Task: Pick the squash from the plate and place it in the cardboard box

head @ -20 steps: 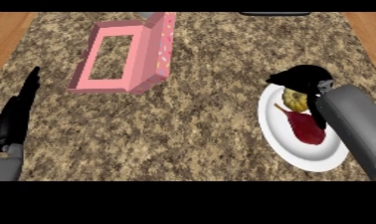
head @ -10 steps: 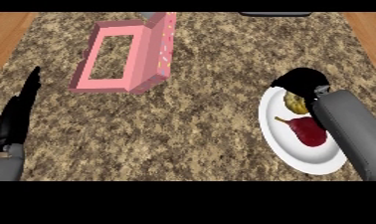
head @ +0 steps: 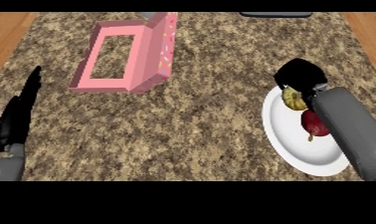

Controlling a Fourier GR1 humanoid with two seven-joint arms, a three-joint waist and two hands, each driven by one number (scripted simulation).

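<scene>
Squash [head: 294, 99] sits at the plate's [head: 290, 138] eleven o'clock edge, right hand [head: 300, 74] curled over its top, a red fruit [head: 315, 124] just beside it. Best to close low around the squash alone, then lift straight up. The pink box [head: 125, 57] waits open at ten o'clock (left hand [head: 22, 113] rests, fingers straight, at nine).

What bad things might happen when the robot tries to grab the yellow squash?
1. A dark red fruit lies right beside the squash on the plate, so the right hand might bump it or take it by mistake.
2. The squash sits near the plate's far rim, so a nudge might roll it onto the counter.
3. The pink box is far across the counter, a long carry.
</scene>
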